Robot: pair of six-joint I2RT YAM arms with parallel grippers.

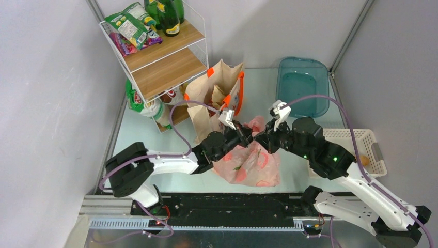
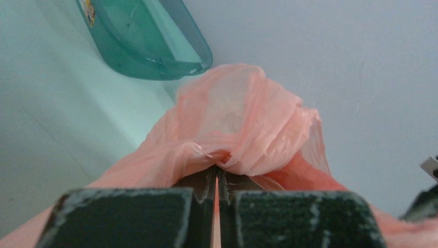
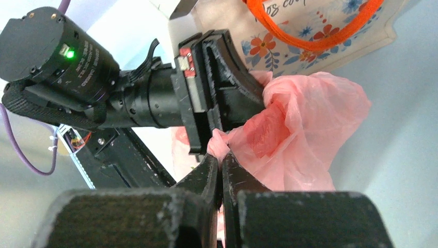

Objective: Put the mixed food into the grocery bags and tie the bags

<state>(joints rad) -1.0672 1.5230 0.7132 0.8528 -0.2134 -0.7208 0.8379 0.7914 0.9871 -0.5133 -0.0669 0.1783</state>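
Note:
The thin pink plastic bag (image 1: 248,163) lies filled in the middle of the table, its contents a dim shape through the film. Its bunched handles (image 1: 255,125) rise between my two grippers. My left gripper (image 1: 247,135) is shut on pink film (image 2: 237,124), a strip of it pinched between the jaws (image 2: 216,170). My right gripper (image 1: 264,140) is shut on another fold of the same bag (image 3: 289,134), right against the left gripper's fingers (image 3: 227,88). The beige tote with orange handles (image 1: 217,95) stands behind, open. The mixed food itself is hidden.
A white wire shelf (image 1: 160,57) with snack packs and dark green bottles stands at the back left. A teal plastic tray (image 1: 302,85) sits at the back right. A white lattice basket (image 1: 361,150) holding a small brown item is at the right edge.

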